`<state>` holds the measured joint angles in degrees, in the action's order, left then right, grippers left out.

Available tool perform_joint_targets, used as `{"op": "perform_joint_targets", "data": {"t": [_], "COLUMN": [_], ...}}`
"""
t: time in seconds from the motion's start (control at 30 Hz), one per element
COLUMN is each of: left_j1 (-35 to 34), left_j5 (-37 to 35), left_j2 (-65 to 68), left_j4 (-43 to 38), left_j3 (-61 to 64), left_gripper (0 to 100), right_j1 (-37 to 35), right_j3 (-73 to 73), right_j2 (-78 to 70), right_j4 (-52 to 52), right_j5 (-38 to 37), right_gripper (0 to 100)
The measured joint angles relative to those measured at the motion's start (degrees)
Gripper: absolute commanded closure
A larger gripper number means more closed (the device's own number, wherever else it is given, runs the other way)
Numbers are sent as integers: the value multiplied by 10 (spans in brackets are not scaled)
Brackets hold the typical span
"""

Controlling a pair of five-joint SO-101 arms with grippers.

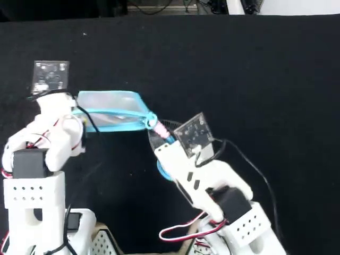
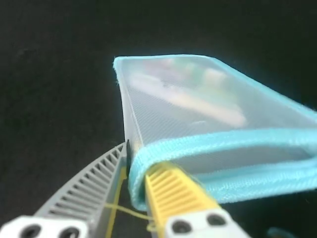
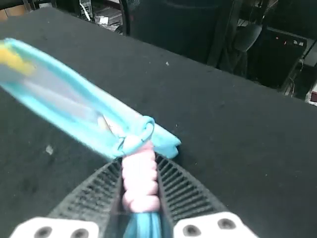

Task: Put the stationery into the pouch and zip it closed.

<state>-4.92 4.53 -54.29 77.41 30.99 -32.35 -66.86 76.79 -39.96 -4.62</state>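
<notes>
Nearest in the high view stand the two arms' white bases [image 1: 32, 196], and from them the arms lean away over the black bench [image 1: 239, 69]. Ahead of the right arm, the right tool [image 3: 138, 166] is pinched narrow on the pink zip pull [image 3: 139, 181]. Its two dark ribbed fingers [image 3: 176, 186] press against the pull's sides, with a strand of teal cord [image 3: 141, 223] trailing back between them. Just past the fingertips, the pull joins a small ring [image 3: 143, 130] at one end of the pouch [image 1: 109, 103]. On the other side, the left tool [image 2: 141, 161] is clamped on the pouch's opposite end. It has a grey finger on one face and a yellow finger [image 2: 171, 191] on the other, nipping the teal edging [image 2: 233, 141] at a corner. The pouch is thus strung between the two tools. Its long axis runs left to right across the bench as the high view has it, and the end with the pull sits a little nearer the arms than the other end. The teal zip band lies along the side nearer the arms, with the clear panel beyond it. Whether the underside touches the bench I cannot tell. Through the clear mesh wall, the stationery [image 2: 198, 101] shows as pale, blurred long shapes lying along the pouch's length. Farther off, the black bench runs on to its far edge, and beyond that stands dark furniture [image 3: 198, 29].
</notes>
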Motion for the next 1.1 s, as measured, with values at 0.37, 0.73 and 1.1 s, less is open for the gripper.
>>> {"op": "perform_joint_targets", "data": {"t": [0.37,0.73,1.1], "left_j1": [-6,-101,17], "left_j5": [1,40,172], "left_j2": [-1,-82,-101], "left_j4": [3,128,93], "left_j3": [-131,-231,14], "left_gripper": [870,870,870], "right_j1": [1,4,3], "right_j3": [194,303,392], "right_j2": [-159,-266,-308], "right_j4": [-79,-79,-168], "right_j5": [-29,-30,-30], "right_gripper": [988,988,988]}}
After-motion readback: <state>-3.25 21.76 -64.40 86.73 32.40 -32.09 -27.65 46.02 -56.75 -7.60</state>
